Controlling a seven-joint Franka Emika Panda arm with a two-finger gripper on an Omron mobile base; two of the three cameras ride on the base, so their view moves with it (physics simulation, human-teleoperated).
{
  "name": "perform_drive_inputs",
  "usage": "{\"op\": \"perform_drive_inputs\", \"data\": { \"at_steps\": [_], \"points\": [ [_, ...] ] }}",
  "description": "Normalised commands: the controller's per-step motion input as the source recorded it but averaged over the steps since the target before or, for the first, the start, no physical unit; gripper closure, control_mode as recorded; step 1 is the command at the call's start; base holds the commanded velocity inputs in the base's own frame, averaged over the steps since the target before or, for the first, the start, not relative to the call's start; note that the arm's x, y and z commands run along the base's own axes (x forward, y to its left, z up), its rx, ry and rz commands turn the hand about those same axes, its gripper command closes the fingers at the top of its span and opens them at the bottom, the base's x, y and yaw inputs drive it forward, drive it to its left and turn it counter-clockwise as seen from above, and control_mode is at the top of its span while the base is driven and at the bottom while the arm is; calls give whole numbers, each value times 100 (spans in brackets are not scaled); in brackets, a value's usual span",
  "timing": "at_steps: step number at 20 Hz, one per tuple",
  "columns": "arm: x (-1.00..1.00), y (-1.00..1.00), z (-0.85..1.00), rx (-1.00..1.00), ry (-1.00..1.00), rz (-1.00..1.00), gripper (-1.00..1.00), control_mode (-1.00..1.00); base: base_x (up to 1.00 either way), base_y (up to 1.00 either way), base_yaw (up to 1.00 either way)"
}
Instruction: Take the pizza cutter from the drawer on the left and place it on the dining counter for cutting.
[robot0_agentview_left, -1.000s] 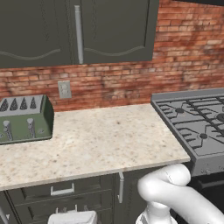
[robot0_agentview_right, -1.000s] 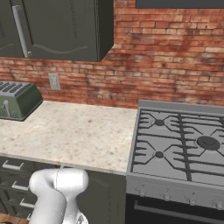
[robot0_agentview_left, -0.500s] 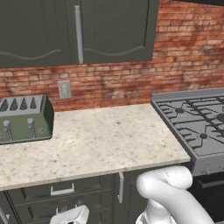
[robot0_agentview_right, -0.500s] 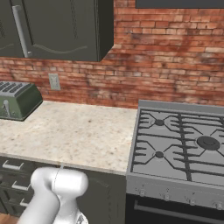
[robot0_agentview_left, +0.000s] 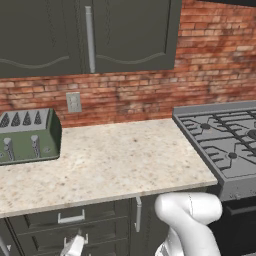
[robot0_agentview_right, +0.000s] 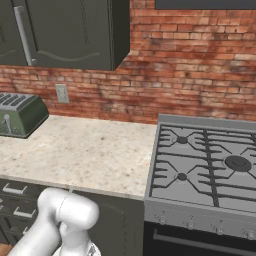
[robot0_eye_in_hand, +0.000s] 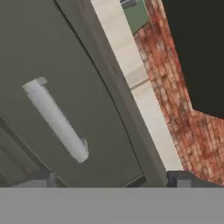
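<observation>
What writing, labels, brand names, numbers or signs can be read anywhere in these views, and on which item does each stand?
None: no readable text in any view.
The toaster carries no legible brand or markings.
The stove has knobs along its front edge, but any marks on them are too small to read.
The wall outlet is plain.
The drawer front and its silver handle bear no label.
</observation>
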Motion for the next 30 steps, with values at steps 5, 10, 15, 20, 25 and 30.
{"op": "perform_drive_inputs", "data": {
  "at_steps": [5,10,15,20,25,30],
  "points": [
    [0,21,-66,-40,1,-9,-100,-100,0,0,0],
    [1,33,-57,-45,3,-11,-100,-100,0,0,0],
    [9,30,-7,-38,14,-14,-100,-100,0,0,0],
    [30,5,-7,-31,9,-11,-100,-100,0,0,0],
    [47,3,-6,-27,2,-9,-100,-100,0,0,0],
    [42,17,-15,-25,10,-8,-100,-100,0,0,0]
  ]
}}
